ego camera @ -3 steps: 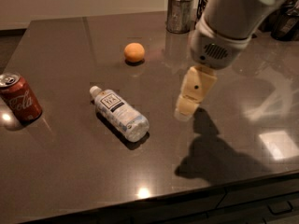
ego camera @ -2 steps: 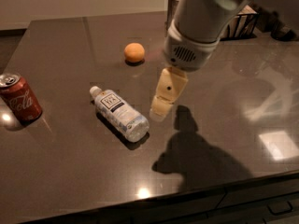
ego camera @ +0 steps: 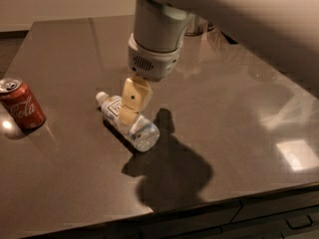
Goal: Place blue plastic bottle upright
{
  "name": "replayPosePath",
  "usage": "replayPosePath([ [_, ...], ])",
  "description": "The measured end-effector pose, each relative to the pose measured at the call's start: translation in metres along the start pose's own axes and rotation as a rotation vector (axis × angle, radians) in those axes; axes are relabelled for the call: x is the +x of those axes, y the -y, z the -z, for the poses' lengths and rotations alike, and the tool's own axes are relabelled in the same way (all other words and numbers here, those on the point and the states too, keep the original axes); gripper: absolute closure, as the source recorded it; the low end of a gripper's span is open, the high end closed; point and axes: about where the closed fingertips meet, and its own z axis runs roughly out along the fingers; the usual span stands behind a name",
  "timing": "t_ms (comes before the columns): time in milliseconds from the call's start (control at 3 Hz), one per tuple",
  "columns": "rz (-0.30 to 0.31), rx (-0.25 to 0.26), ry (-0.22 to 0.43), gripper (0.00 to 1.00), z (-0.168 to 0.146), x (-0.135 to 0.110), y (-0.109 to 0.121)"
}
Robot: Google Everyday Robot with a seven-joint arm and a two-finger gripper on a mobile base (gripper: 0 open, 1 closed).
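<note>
The blue plastic bottle (ego camera: 143, 134) lies on its side on the dark table (ego camera: 239, 133), left of centre. Its white cap (ego camera: 102, 97) points to the back left and its base to the front right. My gripper (ego camera: 129, 115) hangs from the large white arm and is right over the middle of the bottle, covering part of its label. I cannot tell whether it touches the bottle.
A red cola can (ego camera: 21, 106) stands upright near the table's left edge. The table's front edge (ego camera: 199, 203) runs along the bottom, with dark drawers below. My arm covers the back right of the table.
My gripper has moved left and down, from open table right of the bottle to right over its middle. The bottle and the can have not moved.
</note>
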Motion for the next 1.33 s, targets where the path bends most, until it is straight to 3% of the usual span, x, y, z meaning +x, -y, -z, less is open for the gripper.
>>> replayPosePath([
  [667, -0.063, -0.061, -0.051, 0.00, -0.037, -0.041, -0.019],
  [1333, -0.113, -0.083, -0.097, 0.00, -0.065, -0.055, -0.028],
])
